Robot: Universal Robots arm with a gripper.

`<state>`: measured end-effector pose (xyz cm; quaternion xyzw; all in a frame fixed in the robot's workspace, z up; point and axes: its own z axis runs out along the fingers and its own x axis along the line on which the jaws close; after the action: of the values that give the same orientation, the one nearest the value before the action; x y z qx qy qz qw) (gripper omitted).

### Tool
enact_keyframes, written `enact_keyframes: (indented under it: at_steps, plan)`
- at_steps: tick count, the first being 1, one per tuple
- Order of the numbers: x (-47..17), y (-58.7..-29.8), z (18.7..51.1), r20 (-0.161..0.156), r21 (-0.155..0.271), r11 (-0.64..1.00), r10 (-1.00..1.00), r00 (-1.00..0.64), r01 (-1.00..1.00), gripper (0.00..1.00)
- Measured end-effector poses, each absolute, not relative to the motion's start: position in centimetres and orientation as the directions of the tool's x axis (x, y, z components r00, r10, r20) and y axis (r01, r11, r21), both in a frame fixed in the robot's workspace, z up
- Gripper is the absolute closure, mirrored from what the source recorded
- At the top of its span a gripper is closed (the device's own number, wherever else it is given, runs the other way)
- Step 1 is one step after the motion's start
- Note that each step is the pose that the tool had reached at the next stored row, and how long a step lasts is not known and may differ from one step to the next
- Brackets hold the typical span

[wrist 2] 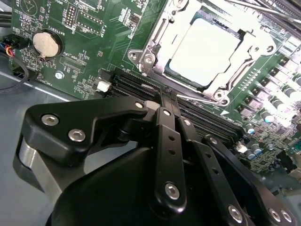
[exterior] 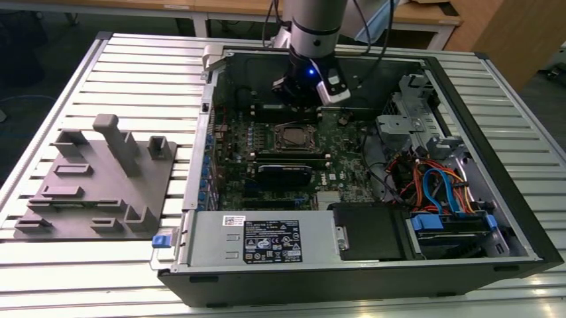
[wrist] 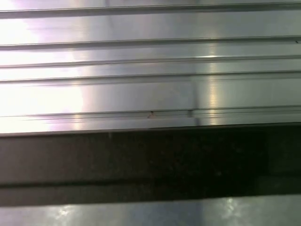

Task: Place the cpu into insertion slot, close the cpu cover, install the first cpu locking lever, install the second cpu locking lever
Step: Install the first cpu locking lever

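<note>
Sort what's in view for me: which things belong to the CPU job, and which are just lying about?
Job:
- cpu, seated in the insertion slot
- cpu cover, down around the chip
- gripper, fingers together, holding nothing

Lying about:
- coin battery
- grey fixture block
- drive cables

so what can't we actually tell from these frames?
- Black gripper, second wrist view: fingertips meet over the black memory slots; whether they hold anything is hidden by its own linkage.
- Silver metal cpu cover over the dull silver cpu: top cut off by the frame edge, so lever state unclear.
- Exterior view: square insertion slot too small for detail.
</note>
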<state>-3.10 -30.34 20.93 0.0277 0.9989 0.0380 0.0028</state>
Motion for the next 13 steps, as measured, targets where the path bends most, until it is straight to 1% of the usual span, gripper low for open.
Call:
enact_keyframes:
  at_steps: [13]
  plan:
    - [-3.03, -30.34, 20.32, -0.004, 0.076, 0.996, 0.055, -0.998, 0.055, 0.90]
